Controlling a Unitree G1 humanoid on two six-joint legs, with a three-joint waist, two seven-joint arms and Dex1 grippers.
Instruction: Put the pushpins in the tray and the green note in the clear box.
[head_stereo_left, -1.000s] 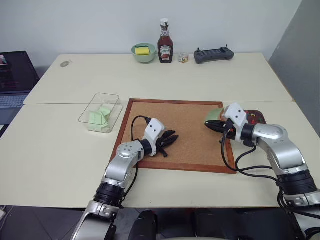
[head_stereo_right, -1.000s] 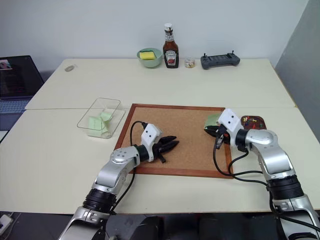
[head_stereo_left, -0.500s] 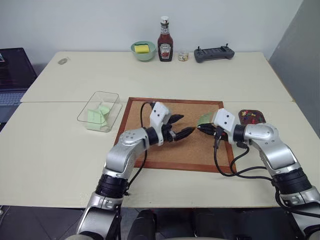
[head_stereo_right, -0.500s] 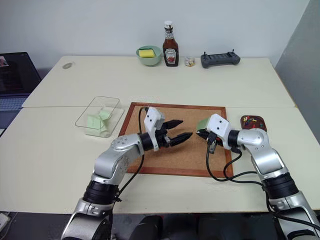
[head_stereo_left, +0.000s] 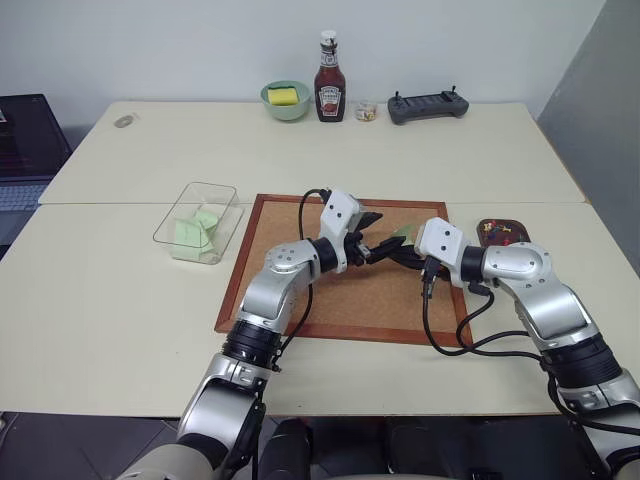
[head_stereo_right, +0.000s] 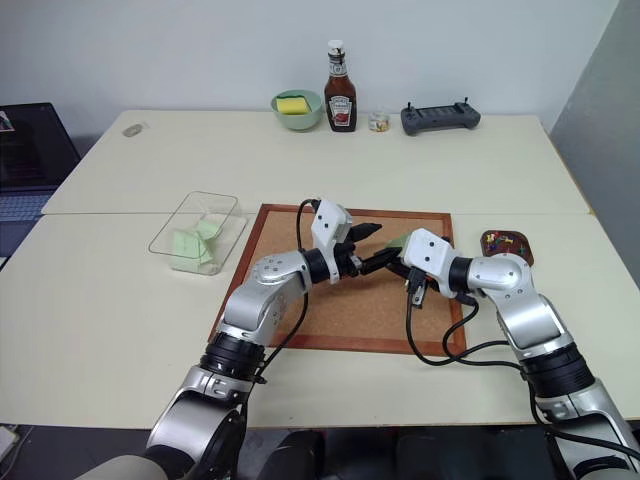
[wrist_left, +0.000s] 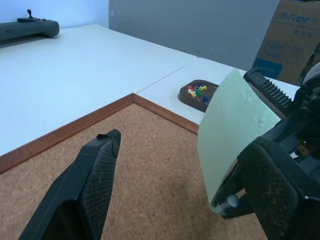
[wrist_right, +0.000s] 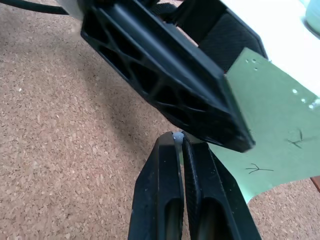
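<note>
Over the corkboard (head_stereo_left: 300, 300), my right gripper (head_stereo_left: 404, 254) is shut on the lower edge of the green note (head_stereo_left: 400, 237), which stands up tilted. In the right wrist view the note (wrist_right: 272, 145) runs out from between that gripper's closed fingertips (wrist_right: 177, 141). My left gripper (head_stereo_left: 378, 238) is open, one finger on each side of the note (wrist_left: 235, 125), not closed on it. The dark tray (head_stereo_left: 503, 232) sits off the board's right edge with several coloured pushpins (wrist_left: 196, 92) in it. The clear box (head_stereo_left: 212, 187) lies left of the board, with pale green slips inside.
Along the table's far edge stand a ketchup bottle (head_stereo_left: 329, 80), a pale green bowl (head_stereo_left: 287, 100) with a yellow sponge, a small jar (head_stereo_left: 366, 112) and a dark controller (head_stereo_left: 428, 107). A laptop (head_stereo_left: 20, 140) sits off the left side.
My left gripper opened, rose and moved right across the board until its fingers straddle the note. My right gripper brought the note a little leftward.
</note>
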